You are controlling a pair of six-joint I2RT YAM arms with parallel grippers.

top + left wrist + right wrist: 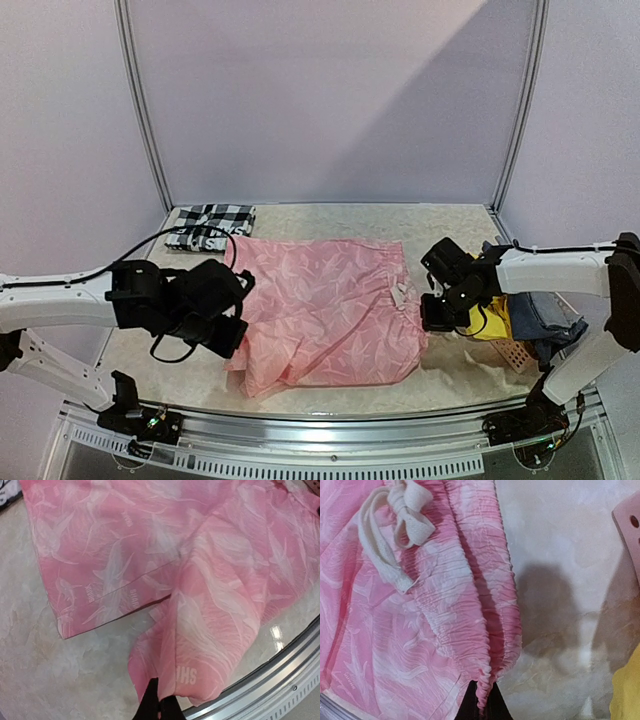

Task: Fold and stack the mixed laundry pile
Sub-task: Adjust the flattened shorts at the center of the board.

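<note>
Pink patterned shorts lie spread across the middle of the table. My left gripper is shut on a leg hem of the shorts, with cloth pinched between its fingers. My right gripper is shut on the elastic waistband beside the white drawstring. A folded black-and-white checked shirt lies at the far left. The yellow garment and the blue-grey garment lie piled at the right, behind my right arm.
A salmon perforated basket sits under the pile at the right, and its rim shows in the right wrist view. The table's metal front rail runs close to the lifted shorts leg.
</note>
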